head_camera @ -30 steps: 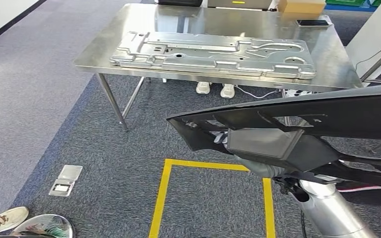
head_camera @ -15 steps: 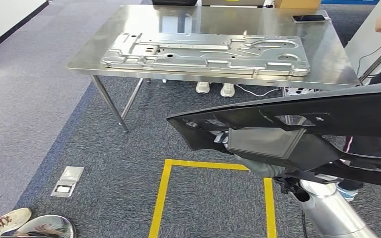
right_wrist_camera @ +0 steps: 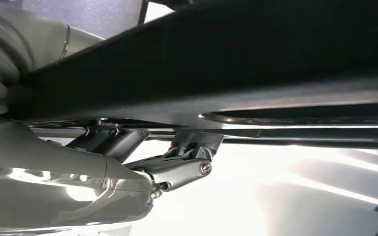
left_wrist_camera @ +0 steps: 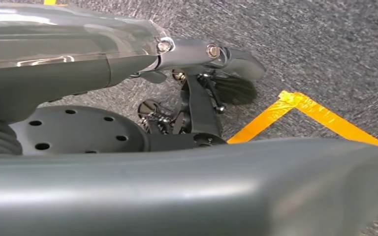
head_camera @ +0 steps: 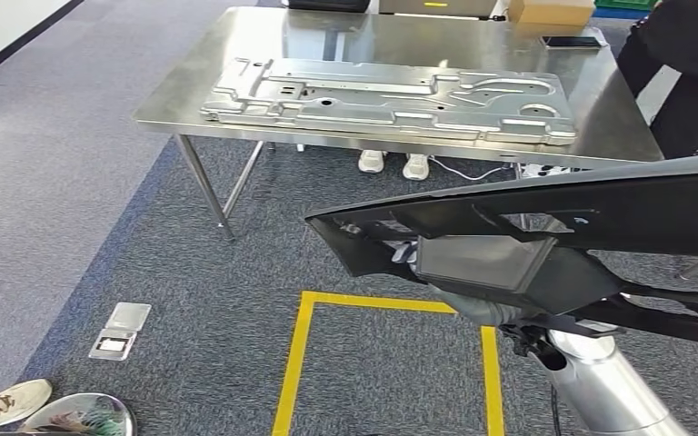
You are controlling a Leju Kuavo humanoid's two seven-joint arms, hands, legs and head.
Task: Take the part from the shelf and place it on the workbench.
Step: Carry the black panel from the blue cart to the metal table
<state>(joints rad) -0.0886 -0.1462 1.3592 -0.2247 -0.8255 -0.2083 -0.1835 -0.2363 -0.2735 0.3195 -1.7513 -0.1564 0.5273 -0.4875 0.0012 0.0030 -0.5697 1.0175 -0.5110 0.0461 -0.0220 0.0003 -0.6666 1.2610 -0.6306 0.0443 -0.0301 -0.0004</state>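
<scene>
A long black moulded part (head_camera: 545,213) hangs across the lower right of the head view, level above the carpet. My right hand (head_camera: 495,309) grips it from underneath, at the end of the silver arm. In the right wrist view the right hand's fingers (right_wrist_camera: 182,169) press against the underside of the part (right_wrist_camera: 256,59). The steel workbench (head_camera: 236,54) stands ahead, a short way beyond the part's near end. My left hand (left_wrist_camera: 197,93) hangs over the carpet with its thumb stretched out and nothing in it.
A large stamped metal plate (head_camera: 382,95) covers much of the workbench; a phone (head_camera: 574,41) and a cardboard box (head_camera: 553,11) lie at its back right. A person in dark clothes (head_camera: 691,54) stands at the right end. Yellow floor tape (head_camera: 304,345) marks a square below me.
The view has swayed a little, so the workbench sits slightly differently in the picture. A person in dark clothes has come in at the top right. The part stays held as before.
</scene>
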